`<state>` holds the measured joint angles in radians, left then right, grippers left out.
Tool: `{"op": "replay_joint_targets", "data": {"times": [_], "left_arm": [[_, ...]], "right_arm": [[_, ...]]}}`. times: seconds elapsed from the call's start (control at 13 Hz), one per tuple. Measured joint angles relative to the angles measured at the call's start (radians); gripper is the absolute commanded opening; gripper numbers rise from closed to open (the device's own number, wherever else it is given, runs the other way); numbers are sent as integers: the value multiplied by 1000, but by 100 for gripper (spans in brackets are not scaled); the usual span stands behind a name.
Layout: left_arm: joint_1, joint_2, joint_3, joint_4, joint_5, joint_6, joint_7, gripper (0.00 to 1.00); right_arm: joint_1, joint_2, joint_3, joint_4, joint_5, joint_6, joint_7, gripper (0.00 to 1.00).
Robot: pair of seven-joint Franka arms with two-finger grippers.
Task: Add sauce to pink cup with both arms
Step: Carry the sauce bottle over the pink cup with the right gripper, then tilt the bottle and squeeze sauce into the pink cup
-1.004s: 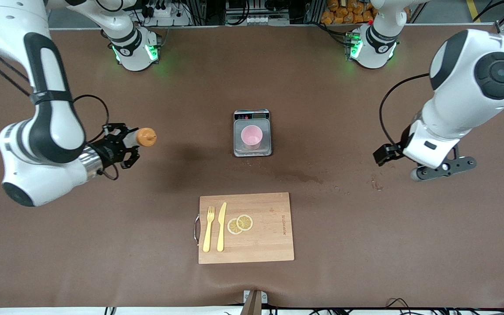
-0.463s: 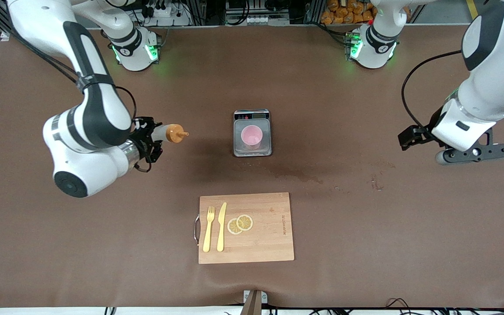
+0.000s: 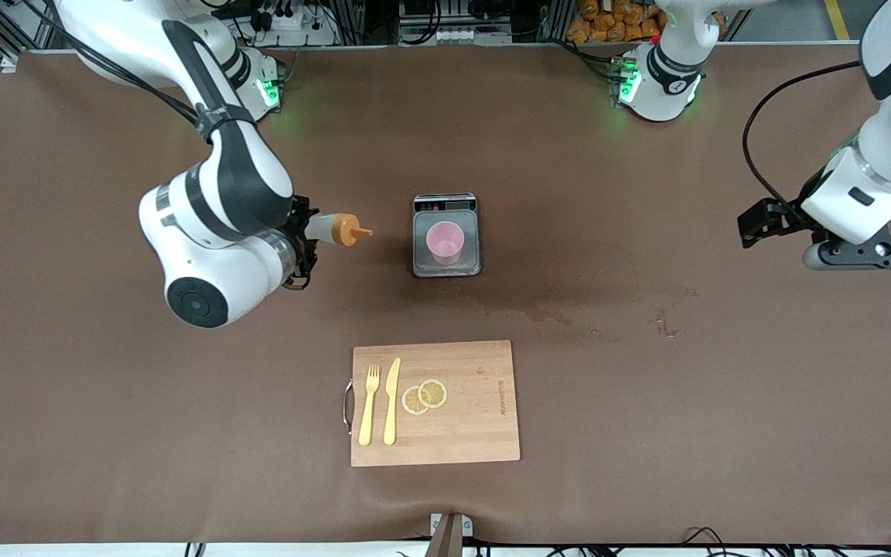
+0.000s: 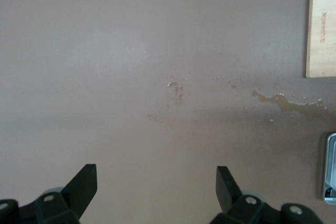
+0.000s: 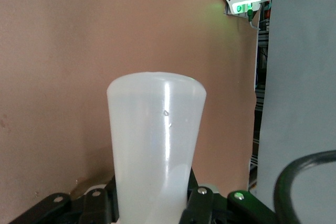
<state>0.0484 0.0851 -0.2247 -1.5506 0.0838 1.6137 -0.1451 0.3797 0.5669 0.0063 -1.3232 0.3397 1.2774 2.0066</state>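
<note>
The pink cup (image 3: 445, 241) stands upright on a small kitchen scale (image 3: 423, 264) at the table's middle. My right gripper (image 3: 302, 240) is shut on the sauce bottle (image 3: 328, 229), which lies almost level over bare table beside the scale, toward the right arm's end. Its orange nozzle points at the cup, a short gap away. The right wrist view shows the whitish bottle body (image 5: 156, 135) clamped in that gripper (image 5: 155, 205); the cap is hidden there. My left gripper (image 3: 871, 254) hangs open over bare table at the left arm's end, with nothing between its fingertips (image 4: 86, 182).
A wooden cutting board (image 3: 476, 418) lies nearer the front camera than the scale, carrying a yellow fork (image 3: 369, 406), a knife (image 3: 391, 402) and two lemon slices (image 3: 424, 396). Wet stains (image 3: 530, 313) mark the table between scale and board, and the stains (image 4: 286, 103) also show under the left wrist.
The right arm has carried the bottle toward the cup, turning the nozzle to point at it. The left arm has drawn away toward its own end of the table, gripper still open.
</note>
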Motion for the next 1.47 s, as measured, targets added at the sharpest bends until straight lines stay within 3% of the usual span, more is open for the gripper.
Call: {"op": "replay_joint_targets", "data": {"times": [0.31,0.69,1.47], "left_arm": [[-21,-25,27,0,-13,-29,2,100],[-106,-37,159,1,-90,-39,6,100],[-123,-48,152,4,-91,-44,4,100]], "right_arm": [[101,49,0,51,-112,3,149,45],[165,85,-1,83,-151,1,261,45],[282,152,-1,102,-303,-28,347,45]]}}
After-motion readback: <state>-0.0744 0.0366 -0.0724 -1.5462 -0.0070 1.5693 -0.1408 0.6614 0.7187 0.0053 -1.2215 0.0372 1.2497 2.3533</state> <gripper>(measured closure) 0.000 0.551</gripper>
